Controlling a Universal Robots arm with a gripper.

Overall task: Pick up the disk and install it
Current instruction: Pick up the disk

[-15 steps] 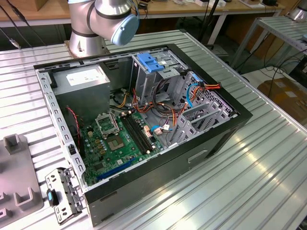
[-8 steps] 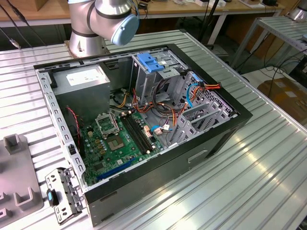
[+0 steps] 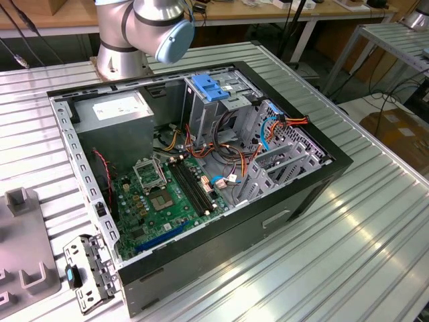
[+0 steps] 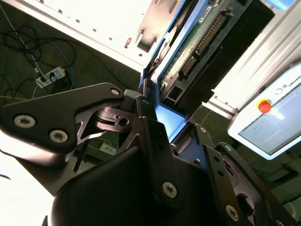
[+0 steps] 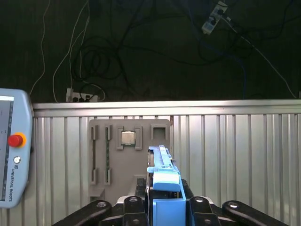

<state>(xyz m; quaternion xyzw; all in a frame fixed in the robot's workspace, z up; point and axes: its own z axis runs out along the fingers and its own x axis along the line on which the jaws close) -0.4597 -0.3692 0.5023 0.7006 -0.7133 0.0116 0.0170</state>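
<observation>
My gripper (image 5: 165, 209) is shut on the disk (image 5: 163, 176), which stands edge-on between the black fingers (image 5: 134, 207) in its bright blue carrier. In the second wrist view the same disk (image 4: 202, 44) shows its green circuit board and dark body, with the blue frame running down into the gripper (image 4: 162, 129). The disk hangs above the ribbed metal table (image 5: 235, 150), over a grey fixture plate (image 5: 101, 157). In the exterior view the open computer case (image 3: 201, 168) lies on its side, its drive cage (image 3: 221, 111) at the far end, and the arm's base (image 3: 144, 30) stands behind it.
A light-blue latch plate (image 3: 211, 87) tops the drive cage. Coloured cables (image 3: 201, 144) lie beyond the motherboard (image 3: 164, 198). A small chip (image 5: 128, 138) sits in the fixture plate. A control pendant with a red button (image 5: 14, 162) rests beside it. A metal bracket (image 3: 87, 275) lies near the case's front corner.
</observation>
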